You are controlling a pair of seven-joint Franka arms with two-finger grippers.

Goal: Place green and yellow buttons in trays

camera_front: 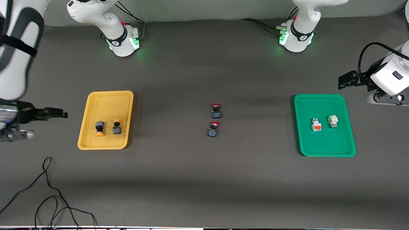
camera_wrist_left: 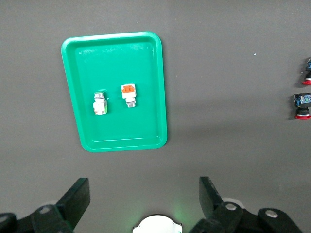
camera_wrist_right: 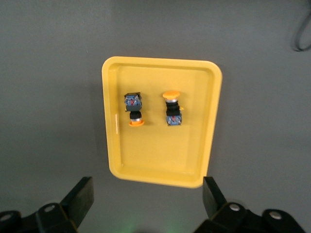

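Sitting in the yellow tray (camera_front: pixel 83 134) are two yellow-capped buttons (camera_front: pixel 100 127); two white buttons (camera_front: pixel 316 125) lie in the green tray (camera_front: pixel 346 140). Left gripper (camera_wrist_left: pixel 143 196) and right gripper (camera_wrist_right: pixel 148 199) hang open, holding nothing

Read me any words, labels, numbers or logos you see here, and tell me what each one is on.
No text can be read.
Right arm's base: a round dark logo, too small to read.
Left arm's base: the same kind of logo, too small to read.
Buttons and trays: no lettering shows in any view.
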